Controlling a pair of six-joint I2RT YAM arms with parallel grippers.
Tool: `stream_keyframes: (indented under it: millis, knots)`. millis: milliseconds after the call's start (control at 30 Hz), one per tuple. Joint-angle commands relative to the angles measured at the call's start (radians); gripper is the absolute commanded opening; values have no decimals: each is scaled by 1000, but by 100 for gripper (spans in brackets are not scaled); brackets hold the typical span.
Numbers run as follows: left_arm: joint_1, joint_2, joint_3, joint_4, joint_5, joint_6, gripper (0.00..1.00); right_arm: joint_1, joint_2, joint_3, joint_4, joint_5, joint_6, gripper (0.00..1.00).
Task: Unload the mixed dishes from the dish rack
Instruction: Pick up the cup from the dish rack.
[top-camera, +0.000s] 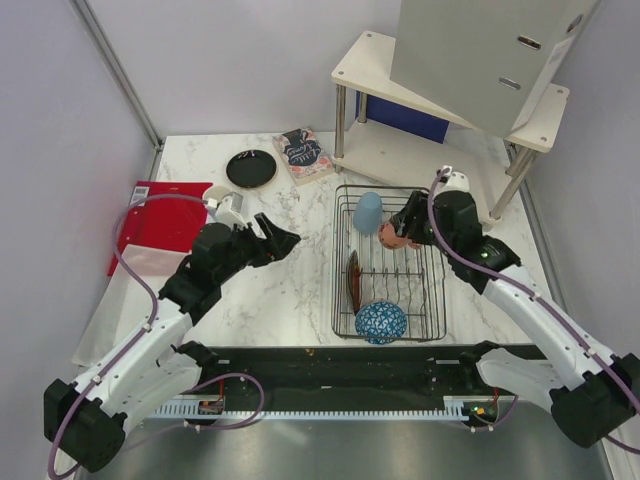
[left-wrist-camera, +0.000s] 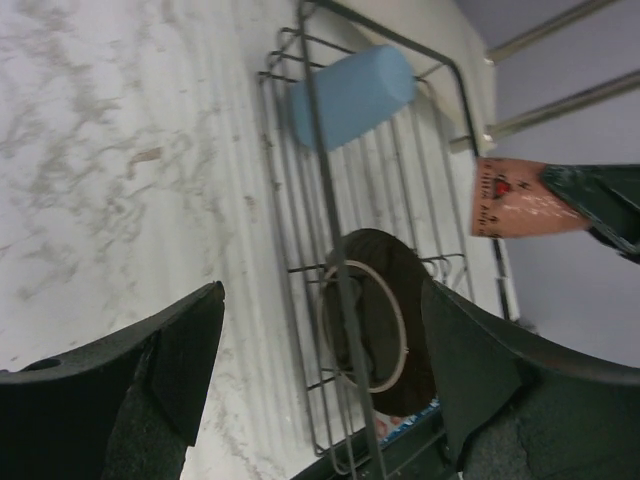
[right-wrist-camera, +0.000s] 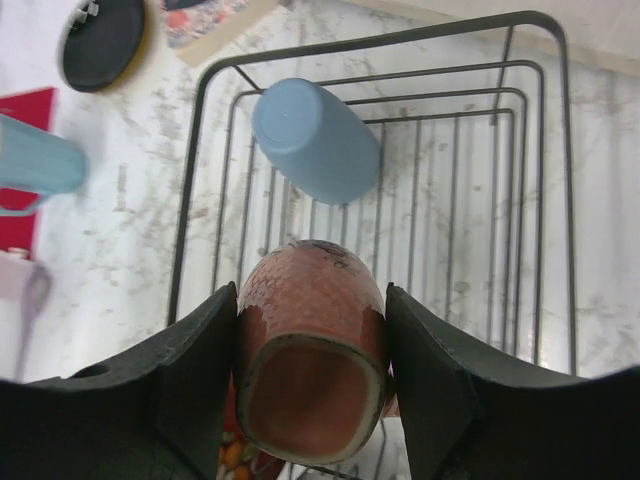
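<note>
The black wire dish rack (top-camera: 436, 262) stands right of centre. In it lie a light-blue cup (top-camera: 368, 212) on its side, an upright dark red-brown plate (top-camera: 352, 283) and a blue-and-white patterned bowl (top-camera: 381, 322). My right gripper (top-camera: 400, 231) is shut on the salmon-pink mug (right-wrist-camera: 312, 350), held on its side above the rack (right-wrist-camera: 540, 150), base toward the camera. My left gripper (top-camera: 287, 240) is open and empty over the table left of the rack; in its wrist view (left-wrist-camera: 322, 300) the plate (left-wrist-camera: 385, 330) shows behind the rack wires. A black plate (top-camera: 251, 168) lies on the table. A second blue cup (right-wrist-camera: 35, 165) lies by the red mat.
A white two-tier shelf (top-camera: 450, 100) with a grey box (top-camera: 480, 60) stands behind the rack. A patterned booklet (top-camera: 303, 153) lies beside the black plate. A red mat (top-camera: 160, 215) and a white cloth (top-camera: 120, 290) are at the left.
</note>
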Motion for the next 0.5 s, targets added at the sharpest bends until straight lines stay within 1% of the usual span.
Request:
stream_keyframes:
  millis: [0,67,133,167,200,233,267,300,333,367,433,467]
  knots:
    - [0,-26,-39,374,253,-71,86,-117,-106,-102,305,-361,131,0]
    - [0,-12,-42,459,330,-88,87,-156,-129,-129,388,-490,171,0]
    - [0,11,-56,517,395,-124,88,-206,-135,-165,463,-582,238,0]
    - [1,20,-57,548,413,-138,88,-223,-143,-185,567,-623,272,0]
    - [3,30,-60,598,429,-164,88,-257,-141,-240,636,-718,365,0]
    - [3,54,-68,628,462,-178,88,-271,-143,-271,713,-752,419,0]
    - [3,66,-73,655,479,-192,89,-288,-140,-303,885,-786,474,0]
    - [4,80,-77,683,494,-219,89,-294,-127,-367,987,-840,546,0]
    - [4,89,-86,745,515,-235,89,-297,-115,-392,1079,-861,659,0]
    - [4,111,-93,769,523,-247,90,-305,-85,-415,1241,-875,718,0]
    - [4,128,-96,822,537,-278,91,-306,-45,-466,1357,-888,811,0]
    - [4,144,-94,830,542,-284,92,-306,-38,-474,1408,-888,823,0]
